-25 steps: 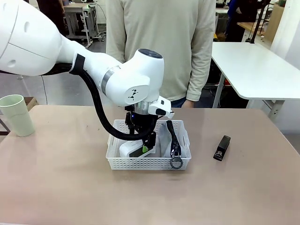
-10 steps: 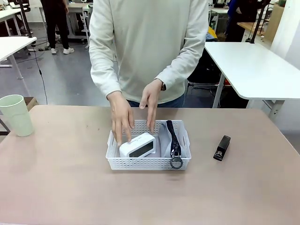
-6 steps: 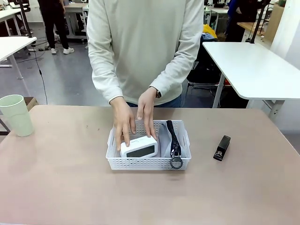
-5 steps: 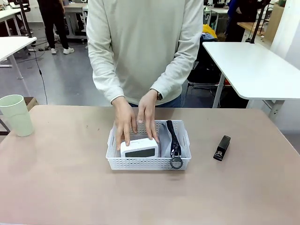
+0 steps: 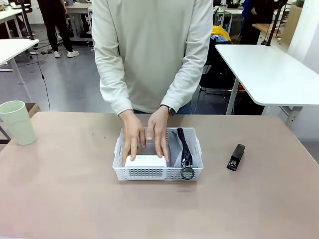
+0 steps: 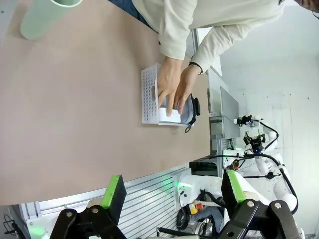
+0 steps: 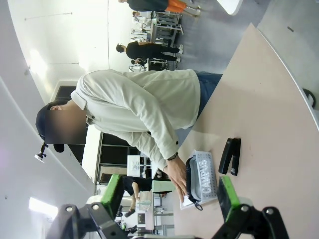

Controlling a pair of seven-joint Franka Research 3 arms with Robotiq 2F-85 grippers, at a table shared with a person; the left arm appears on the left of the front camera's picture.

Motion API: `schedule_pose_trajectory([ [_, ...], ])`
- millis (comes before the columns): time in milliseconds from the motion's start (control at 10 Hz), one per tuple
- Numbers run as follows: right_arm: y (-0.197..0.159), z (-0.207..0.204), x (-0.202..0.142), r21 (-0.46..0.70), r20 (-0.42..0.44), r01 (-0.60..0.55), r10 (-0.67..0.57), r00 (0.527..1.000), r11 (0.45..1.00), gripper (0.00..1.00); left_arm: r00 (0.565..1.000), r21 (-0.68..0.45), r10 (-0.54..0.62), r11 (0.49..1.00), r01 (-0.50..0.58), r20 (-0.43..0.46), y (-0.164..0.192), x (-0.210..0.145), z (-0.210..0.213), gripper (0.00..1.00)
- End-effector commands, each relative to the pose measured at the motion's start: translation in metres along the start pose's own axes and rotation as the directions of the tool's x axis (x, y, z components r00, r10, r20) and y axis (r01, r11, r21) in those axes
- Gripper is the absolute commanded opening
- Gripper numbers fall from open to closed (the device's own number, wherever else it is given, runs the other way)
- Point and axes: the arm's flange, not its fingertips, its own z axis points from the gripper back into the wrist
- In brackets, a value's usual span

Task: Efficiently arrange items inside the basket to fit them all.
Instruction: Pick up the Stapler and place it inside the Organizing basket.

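Left gripper [image 6: 172, 191] and right gripper [image 7: 169, 195] both spread wide, empty, touching nothing; a person's hands [image 5: 133, 137] press the white box [image 5: 145, 161] in the basket [image 5: 159, 173].

White tables [image 5: 269, 69], grey floor [image 5: 75, 89]

A person [image 5: 154, 50] in a cream long-sleeved sweater stood at the far edge of the pinkish-beige tabletop [image 5: 75, 199]. Behind, on the grey floor [image 5: 70, 89], a white table [image 5: 269, 69] stood to the right and a second table [image 5: 12, 47] at the far left, near a figure [image 5: 51, 15] in dark clothes.
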Motion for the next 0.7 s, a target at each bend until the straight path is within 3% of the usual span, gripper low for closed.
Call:
schedule_pose_trajectory([
  [0, 0.001, -0.001, 0.001, 0.023, 0.011, -0.027, 0.027, 1.000, 0.999, 1.00, 1.000, -0.025, -0.023, 0.999, 0.023, 0.000, 0.001, 0.000, 0.002, 1.00],
  [400, 0.000, 0.000, 0.000, 0.000, 0.000, 0.000, 0.000, 1.000, 1.000, 1.00, 1.000, -0.025, -0.023, 0.999, 0.023, 0.000, 0.001, 0.000, 0.002, 1.00],
  [500, 0.023, -0.027, -0.010, -0.174, -0.060, -0.094, 0.084, 0.995, 0.980, 1.00, 1.000, -0.025, -0.023, 0.999, 0.023, 0.000, 0.001, 0.000, 0.002, 1.00],
  [600, 0.047, -0.059, -0.017, -0.251, -0.149, -0.177, 0.143, 0.978, 0.952, 1.00, 1.000, -0.025, -0.023, 0.999, 0.023, 0.000, 0.001, 0.000, 0.002, 1.00],
])
